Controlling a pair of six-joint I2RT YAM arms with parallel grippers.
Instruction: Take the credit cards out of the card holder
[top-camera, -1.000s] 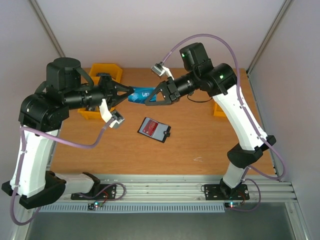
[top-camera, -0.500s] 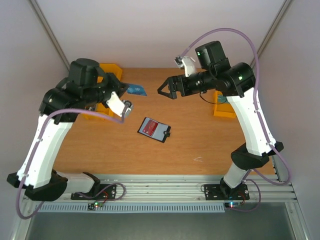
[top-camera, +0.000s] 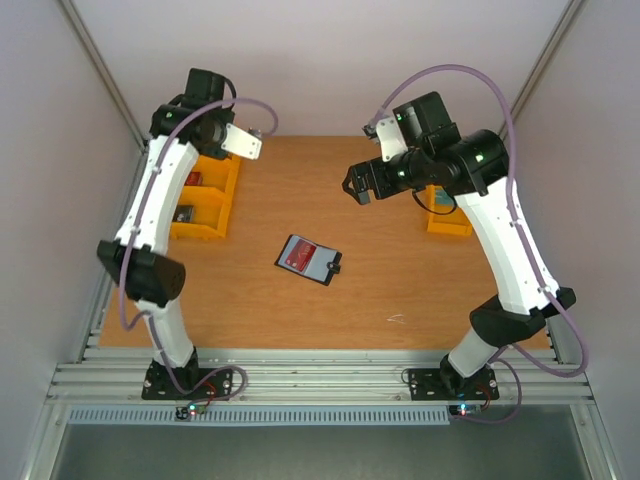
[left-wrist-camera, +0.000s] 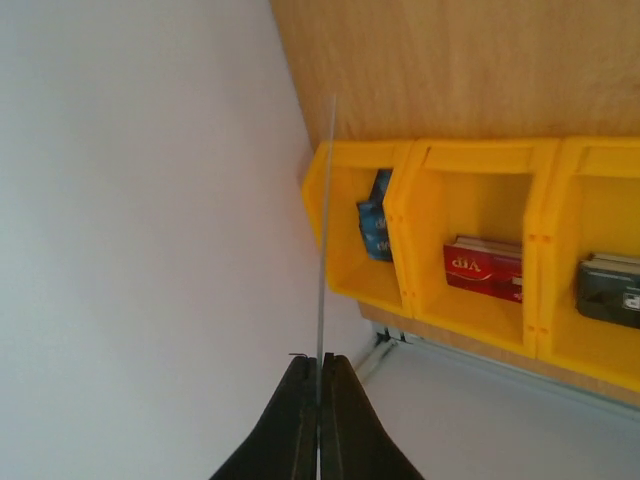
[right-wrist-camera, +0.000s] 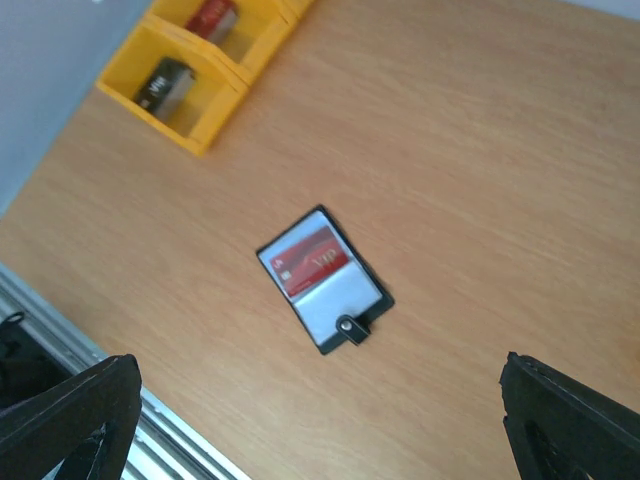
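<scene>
Lying on wooden table (top-camera: 420, 290), card holder (top-camera: 310, 260), pale walls (top-camera: 330, 60), left jaws pinching card (left-wrist-camera: 325, 250), right jaws spread empty

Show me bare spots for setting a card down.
Bare tabletop between the card holder and the right yellow bin, and along the near edge before the holder. Crowded: the left yellow bins, each compartment already occupied.

You have the card holder (top-camera: 320, 265) lying open on the table (top-camera: 420, 290), with a red card (top-camera: 298, 256) in its left panel. Your left arm (top-camera: 155, 190) reaches up over the yellow bins (top-camera: 225, 200) at the back left. Your right gripper (top-camera: 357, 187) hangs above the table, well apart from the holder.
</scene>
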